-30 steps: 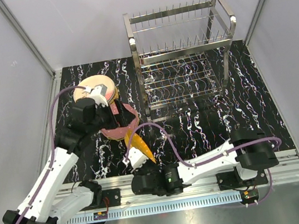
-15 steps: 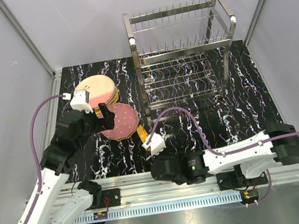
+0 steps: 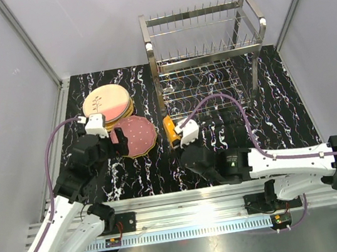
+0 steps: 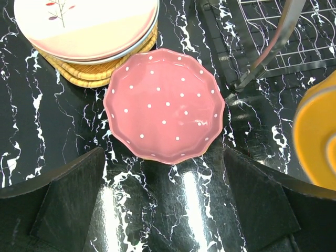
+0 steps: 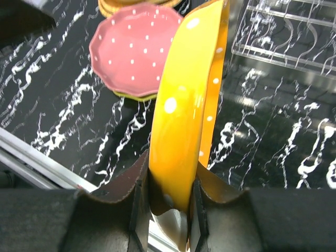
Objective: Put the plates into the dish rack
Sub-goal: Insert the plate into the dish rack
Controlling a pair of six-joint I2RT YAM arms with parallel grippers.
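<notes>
An orange dotted plate [image 3: 170, 130] [image 5: 184, 105] stands on edge, and my right gripper [image 3: 180, 144] [image 5: 169, 176] is shut on its rim, just in front of the dish rack's left front leg. The steel wire dish rack [image 3: 206, 57] [image 5: 283, 31] holds no plates that I can see. A pink dotted plate [image 3: 135, 136] [image 4: 164, 105] [image 5: 136, 50] lies flat on a lime-green one [image 5: 137, 96]. Behind it sits a stack topped by a cream leaf plate [image 3: 107, 103] [image 4: 86, 23]. My left gripper [image 3: 118, 144] [image 4: 164, 176] hangs open just near of the pink plate, holding nothing.
Tan plates [image 4: 89, 76] lie beneath the cream one in the stack. The rack's leg [image 4: 262, 58] stands right of the pink plate. White walls close in the black marbled table [image 3: 269, 117] on three sides. An aluminium rail [image 3: 229, 190] runs along the near edge.
My right gripper has carried the orange plate from the near middle up and right toward the rack's front. The left arm has drawn back from the stack, uncovering the pink plate.
</notes>
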